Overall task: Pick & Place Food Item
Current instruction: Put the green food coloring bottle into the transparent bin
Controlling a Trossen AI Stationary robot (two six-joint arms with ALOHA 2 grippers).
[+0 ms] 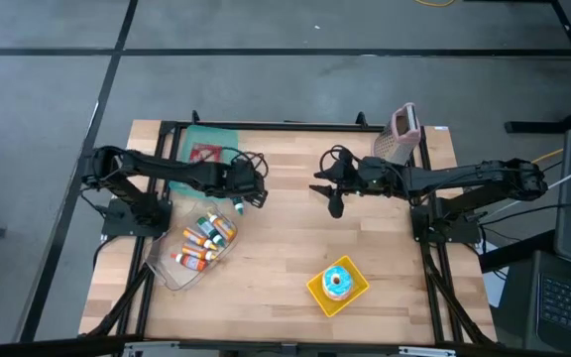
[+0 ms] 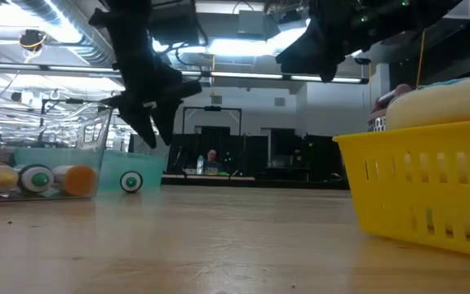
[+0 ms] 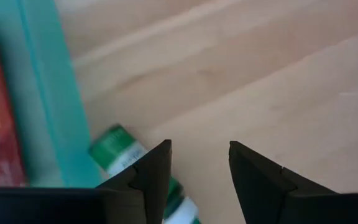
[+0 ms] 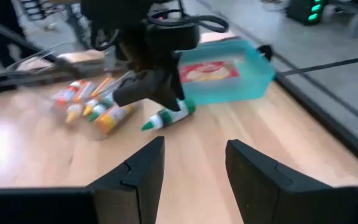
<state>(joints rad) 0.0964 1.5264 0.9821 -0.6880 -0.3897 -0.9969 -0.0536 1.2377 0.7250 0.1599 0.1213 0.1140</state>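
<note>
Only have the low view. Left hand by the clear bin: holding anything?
Observer: No. The left wrist view shows the left hand open and empty, with a green-and-white tube lying on the wood next to it.
Operator: Is the tube in a tray?
Observer: No, it lies outside the teal tray, by its edge.
Operator: And the right hand?
Observer: The right hand is open and empty. In the high view it is over bare table, well apart from the yellow basket.
</note>
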